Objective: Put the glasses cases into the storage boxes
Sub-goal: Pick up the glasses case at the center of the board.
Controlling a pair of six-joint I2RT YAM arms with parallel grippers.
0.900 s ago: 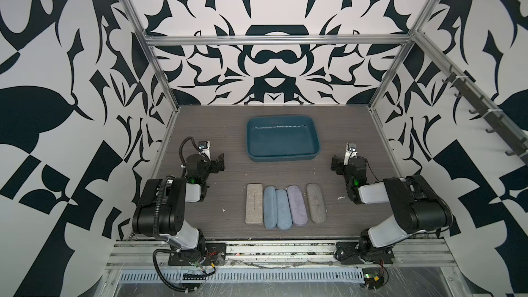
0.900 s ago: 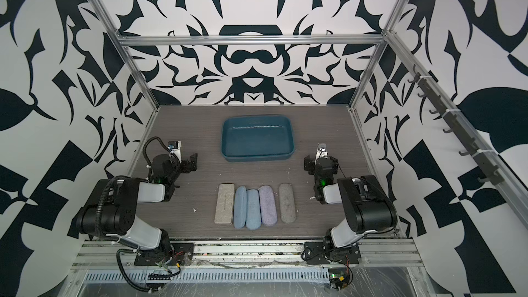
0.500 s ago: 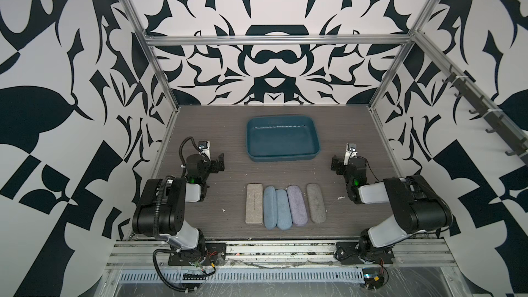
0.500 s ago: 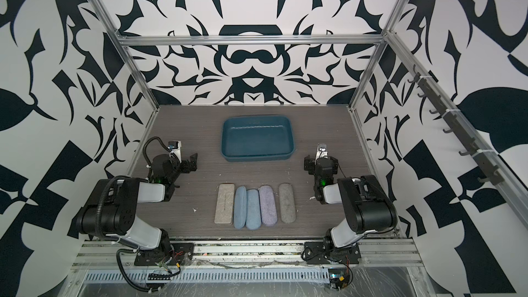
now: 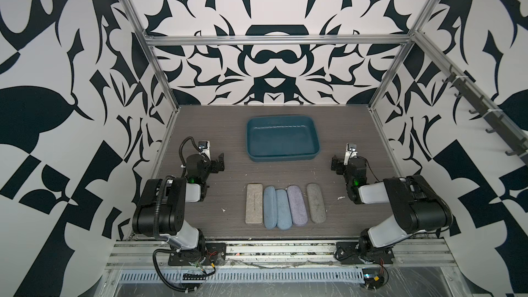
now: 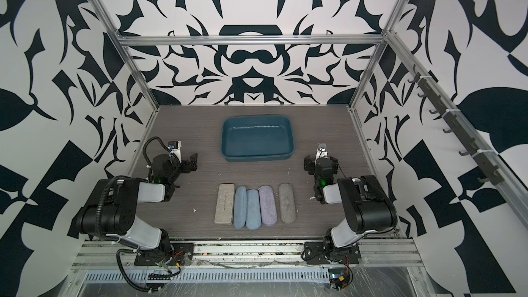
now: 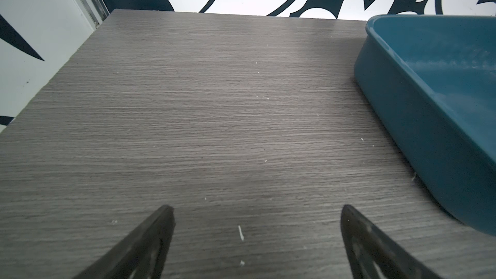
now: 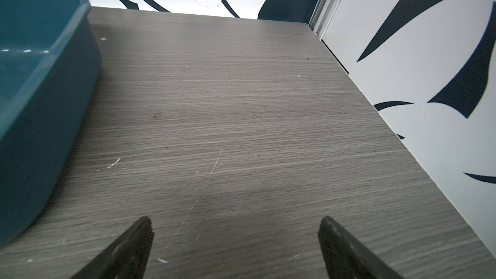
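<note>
Several glasses cases lie side by side near the table's front: a beige one (image 5: 254,204), two light blue ones (image 5: 270,207) (image 5: 283,209), a lilac one (image 5: 297,205) and a grey-brown one (image 5: 316,202). Behind them sits the dark teal storage box (image 5: 283,157), with nothing in it; its wall (image 7: 418,119) also shows in the left wrist view and its corner (image 8: 40,108) in the right wrist view. My left gripper (image 5: 218,162) rests open left of the box, empty. On the box's other side my right gripper (image 5: 337,164) is open and empty too.
Patterned black-and-white walls (image 5: 85,110) close in the grey wood table (image 5: 228,172) on three sides. Small white specks (image 5: 223,210) lie on the table. An aluminium rail (image 5: 280,248) with both arm bases runs along the front edge.
</note>
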